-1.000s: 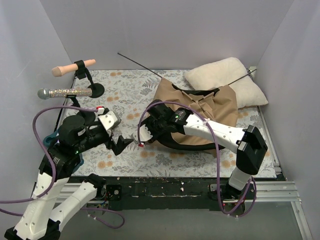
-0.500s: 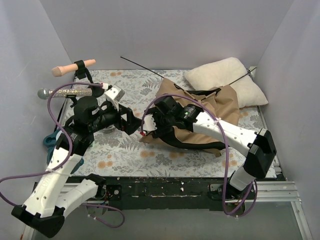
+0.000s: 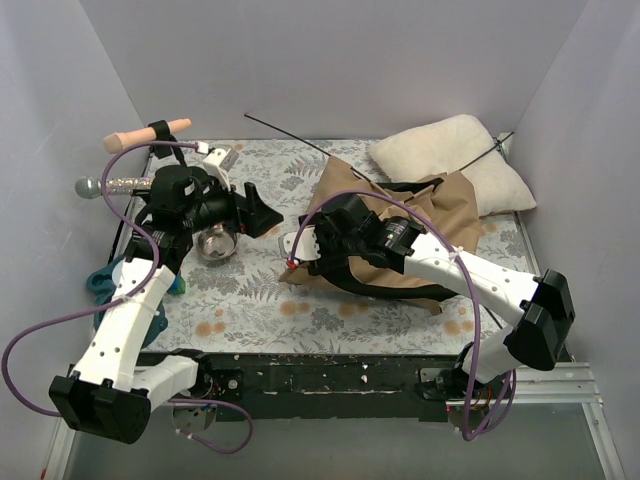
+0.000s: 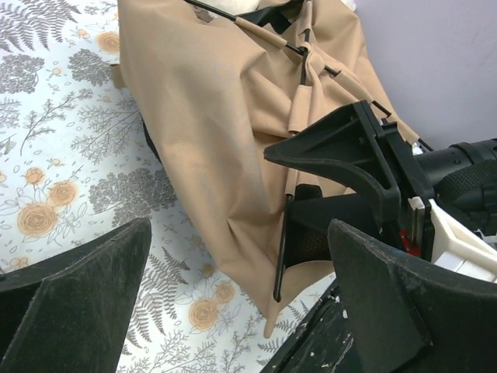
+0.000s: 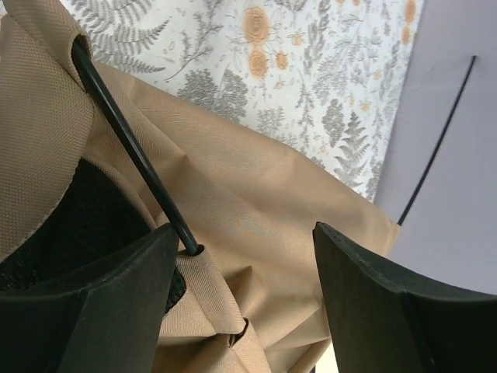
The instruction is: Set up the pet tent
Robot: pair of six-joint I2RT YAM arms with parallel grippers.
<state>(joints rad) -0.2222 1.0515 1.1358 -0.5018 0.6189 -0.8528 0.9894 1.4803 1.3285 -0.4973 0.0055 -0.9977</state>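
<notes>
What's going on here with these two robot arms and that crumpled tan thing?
Two robot arms are setting up a pet tent, which lies collapsed on the floral table, thin black poles sticking out. The right gripper hangs open just above the fabric beside a pole end; the left gripper, also open, faces the tent's left edge. Neither holds anything. A cream pillow sits behind the tent.

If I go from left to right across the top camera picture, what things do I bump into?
The sparkly microphone, then the left end effector, then the pet tent, then the pillow.
</notes>
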